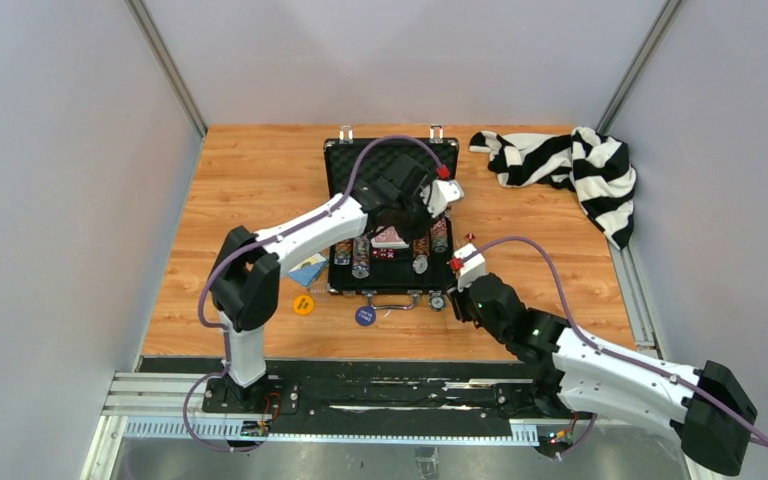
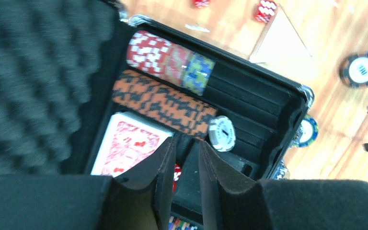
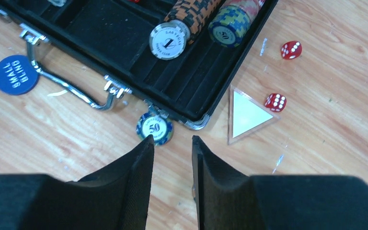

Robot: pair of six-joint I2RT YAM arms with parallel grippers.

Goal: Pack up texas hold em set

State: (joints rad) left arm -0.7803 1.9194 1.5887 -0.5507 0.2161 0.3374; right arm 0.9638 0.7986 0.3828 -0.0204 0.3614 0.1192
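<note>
The black briefcase (image 1: 338, 160) lies open in the middle of the table, foam lid away from me. Its tray (image 2: 249, 96) holds a red-backed card deck (image 2: 127, 146), rows of red, blue and orange-black chips (image 2: 165, 103) and a white chip (image 2: 222, 133). My left gripper (image 2: 187, 143) hovers over the tray, open and empty; a red die (image 2: 177, 172) shows below the gap. My right gripper (image 3: 171, 139) is open and empty over the wood, just right of a blue 50 chip (image 3: 154, 128) lying by the case's front corner (image 3: 196, 122).
Two red dice (image 3: 275, 101) and a clear triangle (image 3: 247, 114) lie right of the case. A blue small-blind button (image 3: 15, 74) lies by the metal handle (image 3: 69, 86); an orange button (image 1: 303, 304) lies further left. The striped cloth (image 1: 570, 165) is at the back right.
</note>
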